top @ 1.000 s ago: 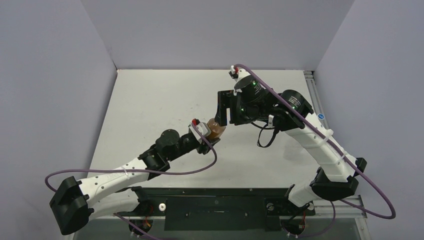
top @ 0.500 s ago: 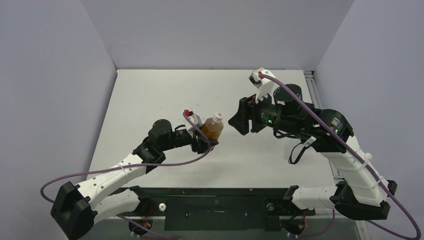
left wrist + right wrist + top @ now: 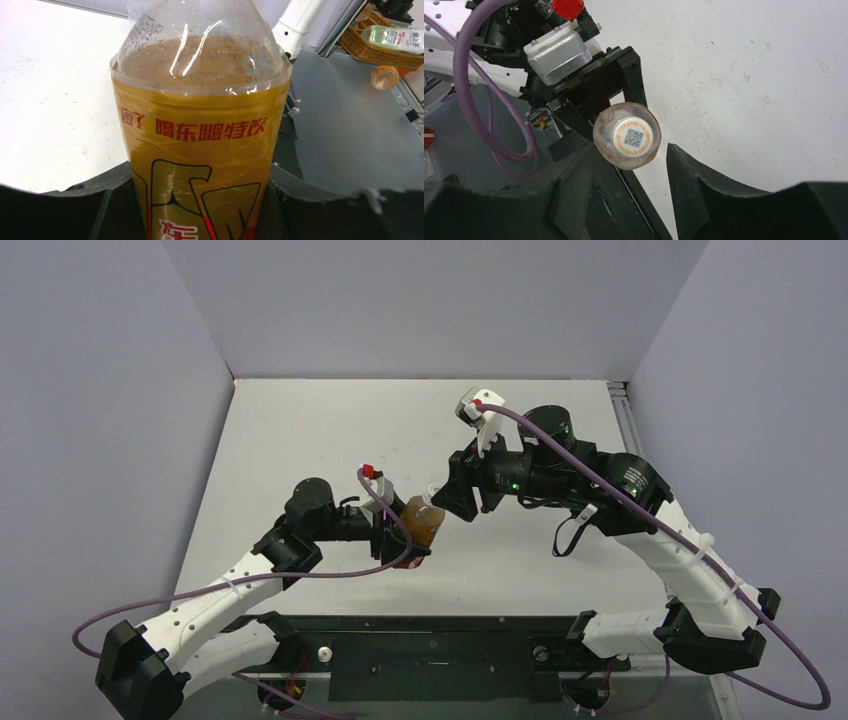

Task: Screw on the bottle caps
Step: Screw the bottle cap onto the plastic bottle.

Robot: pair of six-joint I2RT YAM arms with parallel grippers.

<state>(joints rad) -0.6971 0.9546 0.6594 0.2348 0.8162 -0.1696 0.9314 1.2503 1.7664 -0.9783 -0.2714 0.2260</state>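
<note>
**L gripper**: jaws clamped on the lower body of the amber bottle, one black finger on each side of the label (L wrist view).
**Amber bottle:** mid-table, between the two arms. It is tilted, w/ the neck leaning toward the R gripper. Amber liquid reaches approx. the shoulder. The yellow label carries red Chinese characters.
**White cap**: sits on the bottle's neck. Its top shows a QR code ringed w/ orange print. How far it is threaded cannot be told.
**R gripper:** jaws spread, pinching nothing, w/ its fingers flanking the capped neck. In the R wrist view one finger overlaps the bottle's shoulder at its tip, and contact cannot be told. The other finger stands apart from the bottle w/ a visible gap.
**Table**: white top, w/ small dark specks in the R wrist view.
**Cables:** a purple cable loops from the L wrist back along the L arm. A second purple cable runs along the R arm.
**Background (L wrist view):** a wicker basket sits off the table and holds a green-labelled bottle. A round orange item lies just beside the basket, type unclear.
</note>
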